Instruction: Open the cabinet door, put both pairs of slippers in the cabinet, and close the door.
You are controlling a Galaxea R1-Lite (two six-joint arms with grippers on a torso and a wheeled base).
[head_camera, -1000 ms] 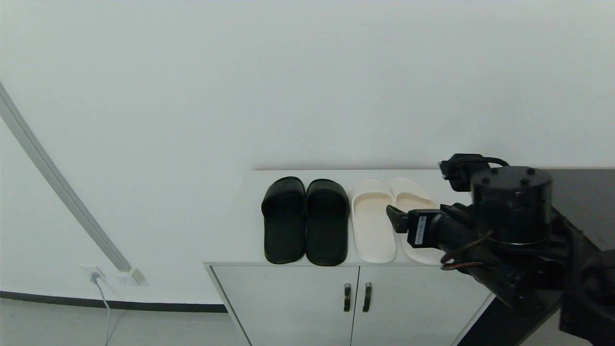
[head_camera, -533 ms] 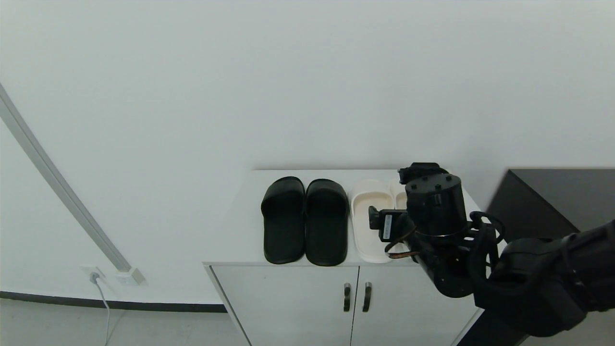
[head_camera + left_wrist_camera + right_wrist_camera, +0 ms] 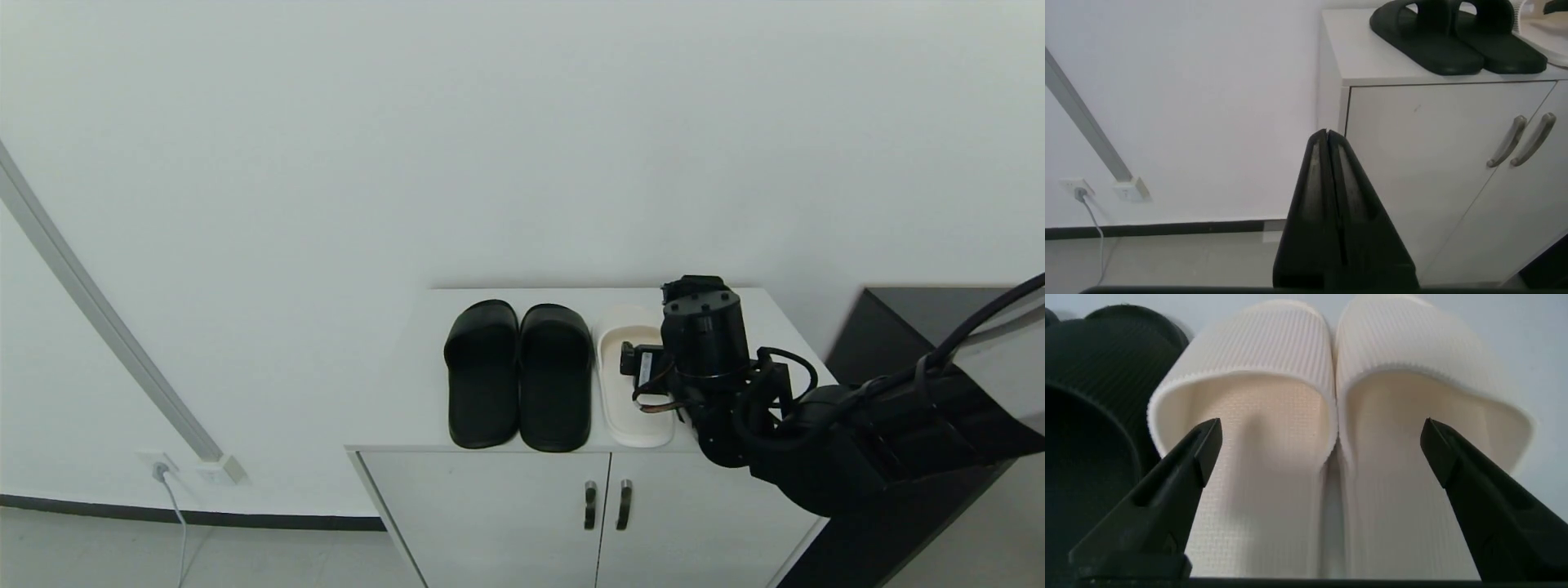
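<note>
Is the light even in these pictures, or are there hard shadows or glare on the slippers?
Head view: soft, even light, no glare; the black slippers cast almost no shadow on the cabinet top. Right wrist view: the white slippers are softly shaded under their straps and faintly on their footbeds.

A plain indoor room arranged like a home entryway; whether it is a real home or a test room cannot be told. A bare white wall [image 3: 522,139] takes the upper frame. At lower centre stands a low white two-door cabinet [image 3: 490,523], with black slippers [image 3: 518,376] and cream slippers [image 3: 629,400] lined up on top. At lower left are a wall socket [image 3: 157,467], slanting grey trunking [image 3: 90,302], dark skirting [image 3: 188,516] and a grey floor [image 3: 98,555].
</note>
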